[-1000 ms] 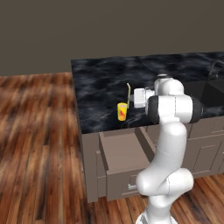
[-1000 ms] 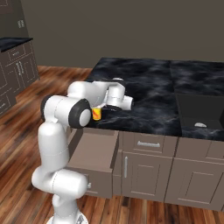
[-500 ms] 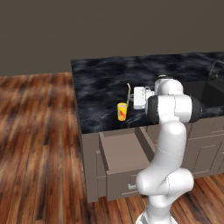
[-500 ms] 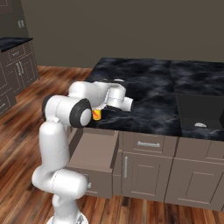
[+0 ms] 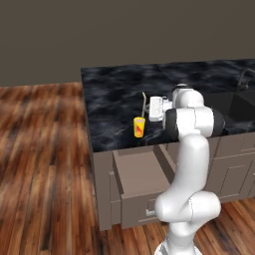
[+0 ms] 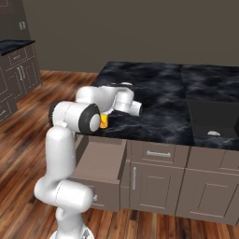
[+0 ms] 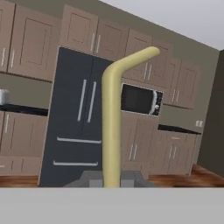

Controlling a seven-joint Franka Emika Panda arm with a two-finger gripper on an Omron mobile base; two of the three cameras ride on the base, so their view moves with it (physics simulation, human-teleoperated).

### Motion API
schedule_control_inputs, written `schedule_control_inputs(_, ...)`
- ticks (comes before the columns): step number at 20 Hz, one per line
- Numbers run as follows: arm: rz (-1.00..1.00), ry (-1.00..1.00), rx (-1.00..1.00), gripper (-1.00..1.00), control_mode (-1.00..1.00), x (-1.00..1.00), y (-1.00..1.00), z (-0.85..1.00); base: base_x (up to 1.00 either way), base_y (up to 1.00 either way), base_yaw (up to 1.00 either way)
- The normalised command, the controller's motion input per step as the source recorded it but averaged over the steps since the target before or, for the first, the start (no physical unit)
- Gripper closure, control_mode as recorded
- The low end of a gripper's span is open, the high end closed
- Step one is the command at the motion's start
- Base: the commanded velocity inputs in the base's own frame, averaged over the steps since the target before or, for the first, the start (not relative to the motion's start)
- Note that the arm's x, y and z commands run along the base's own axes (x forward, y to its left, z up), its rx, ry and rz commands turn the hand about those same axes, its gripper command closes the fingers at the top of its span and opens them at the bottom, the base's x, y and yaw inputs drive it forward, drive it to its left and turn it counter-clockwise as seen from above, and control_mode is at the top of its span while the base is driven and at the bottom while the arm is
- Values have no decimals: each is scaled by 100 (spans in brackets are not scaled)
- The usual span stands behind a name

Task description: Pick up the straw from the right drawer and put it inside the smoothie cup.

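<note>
Little has shifted over the last second: seen from the left base camera, the gripper [image 5: 148, 108] holds almost the same spot above the black marble counter [image 5: 114, 94], edged only slightly nearer the smoothie cup [image 5: 139, 127]. Its jaws are clamped on the straw [image 5: 145, 103], which stands roughly upright just beside and above the cup's rim, lower end not yet inside. I judge the carry nearly over, with lining up and lowering left to do. Below the counter edge the right drawer [image 5: 142, 175] hangs pulled open.

From the right base camera, the arm's elbow hides only the left edge of the smoothie cup [image 6: 103, 121]; most of it shows. The right drawer [image 6: 98, 161] juts out beneath, and a sink [image 6: 211, 119] lies well apart, so nothing blocks the descent.

Looking along the hand, the straw [image 7: 112, 131] rises from between the closed fingertips [image 7: 89, 179], bent tip leaning right, with a dark fridge [image 7: 78, 118] and microwave [image 7: 139, 99] far behind
</note>
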Motion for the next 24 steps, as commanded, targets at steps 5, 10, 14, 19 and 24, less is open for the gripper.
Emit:
schedule_control_inputs(5, 0, 1, 0, 100, -100, 27, 0, -13, 0, 0, 0)
schedule_control_inputs(10, 0, 2, 0, 100, -100, 18, 0, -26, 0, 0, 0)
schedule_control_inputs(14, 0, 4, 0, 100, -100, 12, 0, -29, 0, 0, 0)
schedule_control_inputs(19, 0, 4, 0, 100, -100, 11, 0, -22, 0, 0, 0)
schedule_control_inputs(24, 0, 2, 0, 100, -100, 10, 0, -16, 0, 0, 0)
